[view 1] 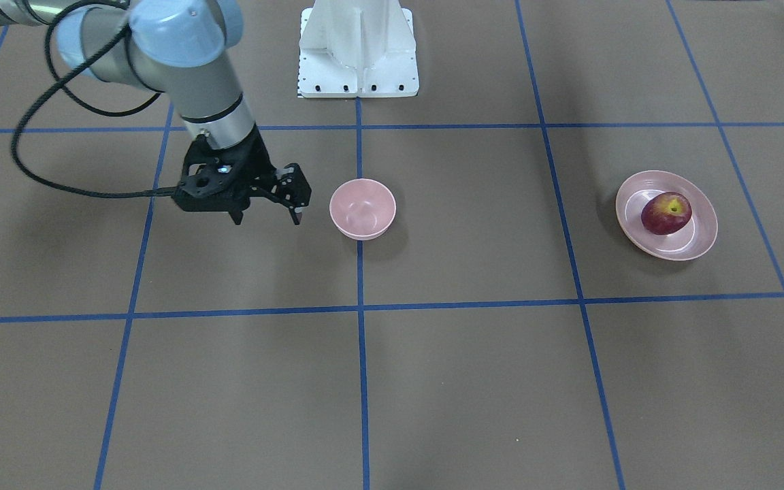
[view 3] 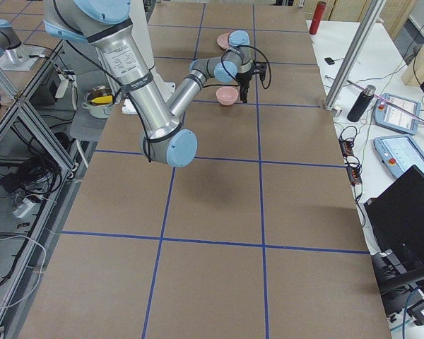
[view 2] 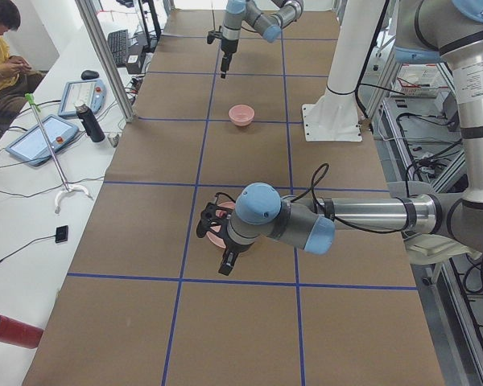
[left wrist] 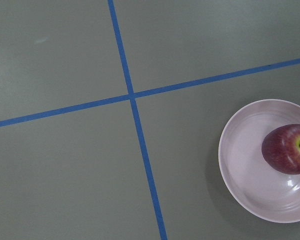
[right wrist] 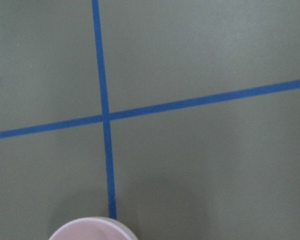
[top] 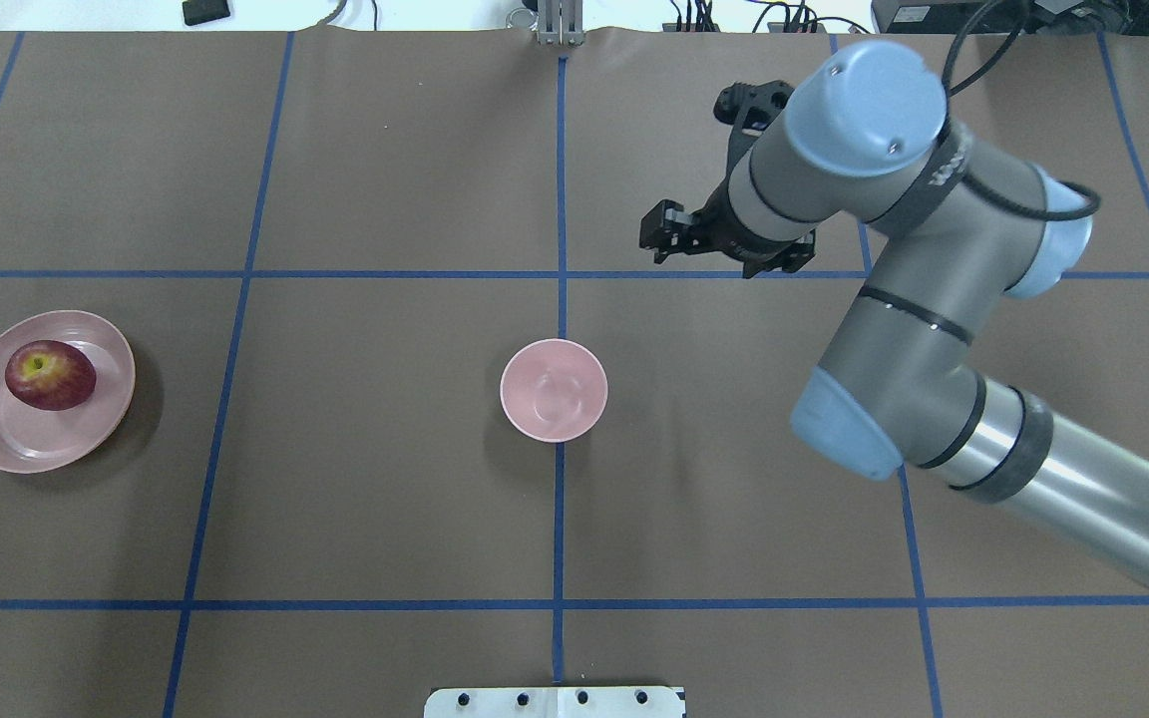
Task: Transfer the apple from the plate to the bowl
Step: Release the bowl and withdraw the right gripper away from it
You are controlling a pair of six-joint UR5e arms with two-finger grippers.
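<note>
The dark red apple [view 1: 666,213] lies on the wide pale pink plate [view 1: 699,239], far to the side of the small pink bowl [view 1: 363,209], which is empty. My right gripper [view 1: 266,219] is open and empty, hovering just beside the bowl on the side away from the plate. The right wrist view shows only the bowl's rim [right wrist: 92,227]. The left wrist view looks down on the plate [left wrist: 250,175] and apple [left wrist: 289,149] at its right edge. My left gripper [view 2: 223,256] shows only in the left view, over the plate; I cannot tell its state.
The brown table top is marked with blue tape lines [view 1: 359,307]. The white robot base [view 1: 358,51] stands at the table's edge. A side bench with tablets [view 2: 44,137] and a bottle [view 2: 90,122] runs along the far side.
</note>
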